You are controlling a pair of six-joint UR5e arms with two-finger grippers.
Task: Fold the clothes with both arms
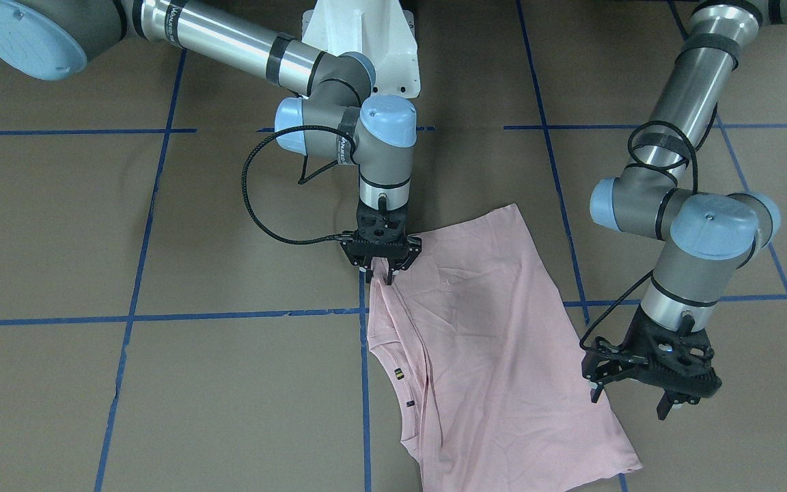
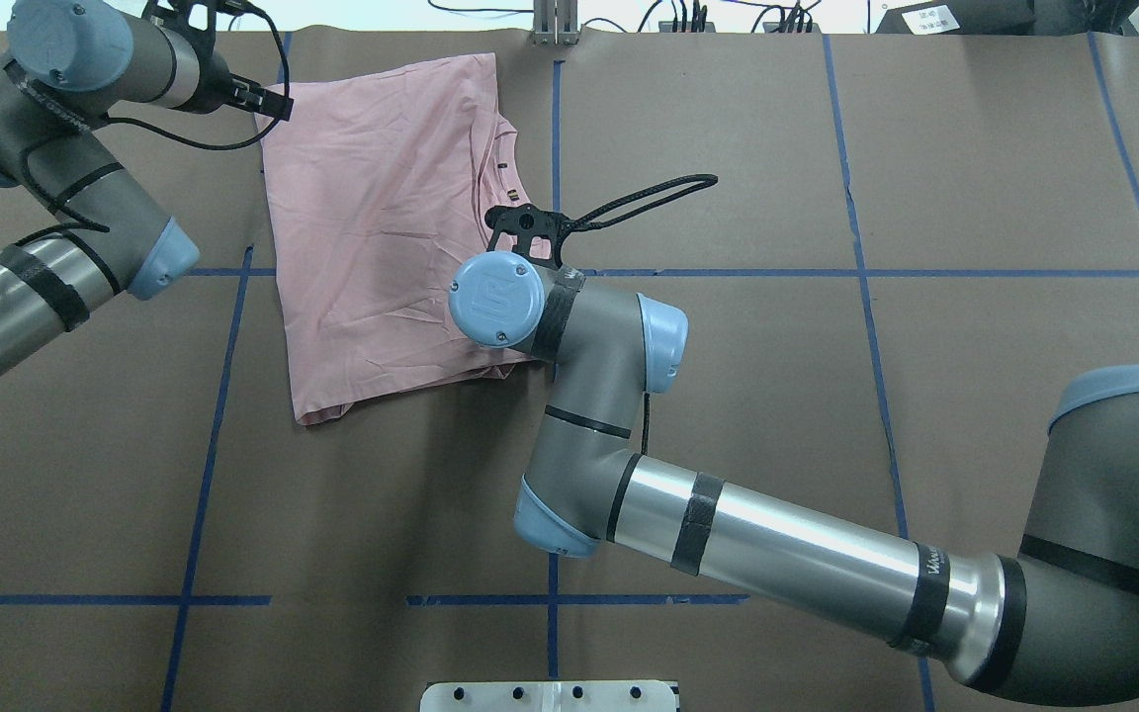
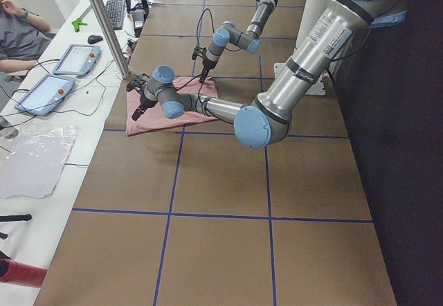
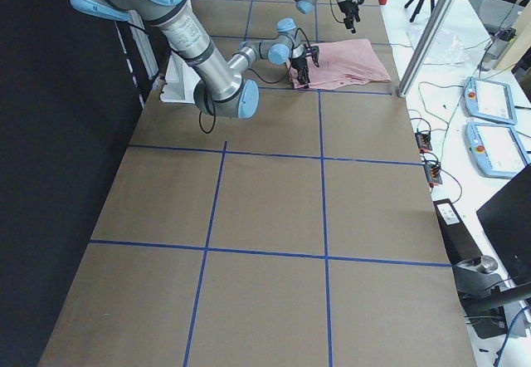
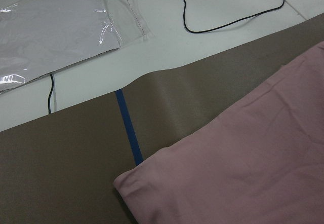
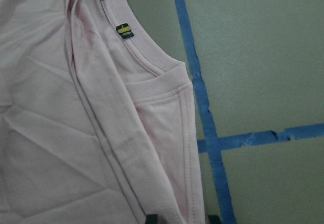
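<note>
The pale pink T-shirt (image 1: 489, 328) lies folded and flat on the brown tabletop (image 1: 161, 239), over toward the operators' edge. At its sleeve edge the right end effector (image 1: 380, 277) points down, its fingers a narrow gap apart astride the cloth. The left end effector (image 1: 629, 404) hangs just beside the opposite edge, spread wide, holding nothing.

- The shirt (image 1: 489, 342) runs off the bottom edge of the front view.
- In the overhead view, the right arm (image 2: 589, 336) covers one corner of the shirt.
- Whether the right gripper (image 1: 380, 275) pinches the cloth is unclear.
</note>
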